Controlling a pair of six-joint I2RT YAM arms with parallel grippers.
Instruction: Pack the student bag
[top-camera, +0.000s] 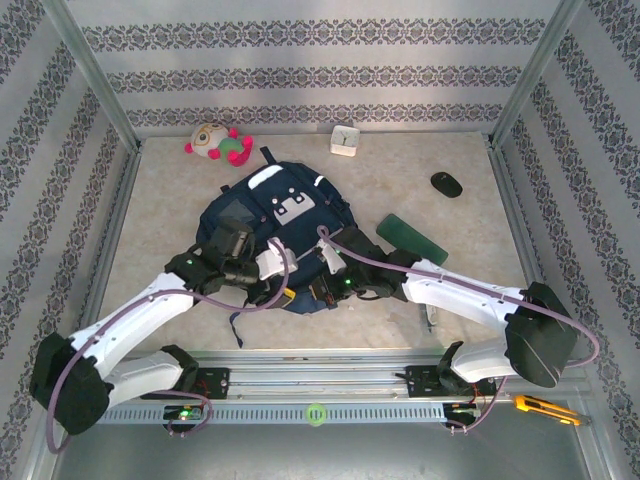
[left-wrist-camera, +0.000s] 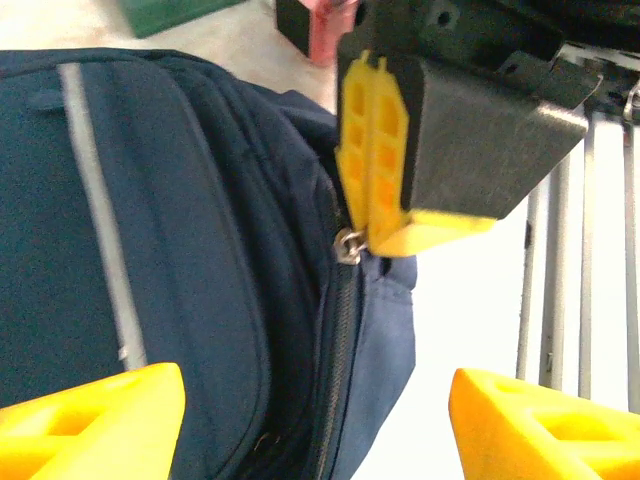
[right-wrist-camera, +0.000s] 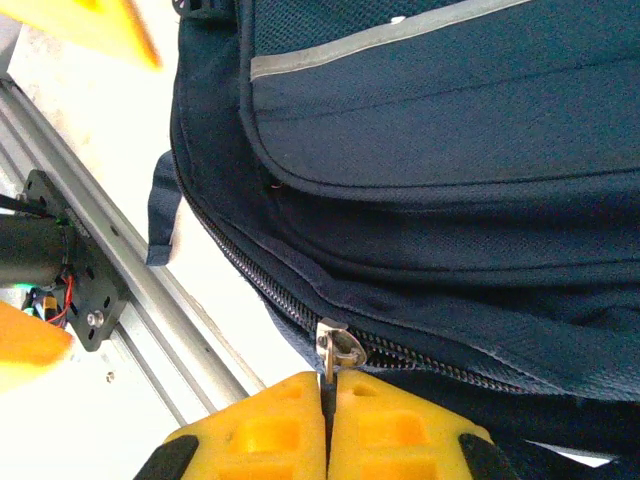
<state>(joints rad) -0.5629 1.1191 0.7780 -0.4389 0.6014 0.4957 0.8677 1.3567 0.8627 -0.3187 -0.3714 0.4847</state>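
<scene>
1. Position, student bag (top-camera: 285, 205): lies flat mid-tabletop (top-camera: 160, 230), zip edge toward the arm bases.
2. Right end effector (right-wrist-camera: 328, 390): pinches zipper pull (right-wrist-camera: 334, 345), jaws narrow, thin metal tab between them.
3. Left end effector (left-wrist-camera: 318, 420): stands wide, holds nothing, hovers over the zip seam.
4. Risk: loss of the tab from the grip; cause, any pull off-line from the zip track.
5. Risk: drag of the whole bag, or fabric bunched into the teeth; cause, no hold-down from the left side.
6. Risk: collision of the two end effectors; cause, close spacing at the seam.
</scene>
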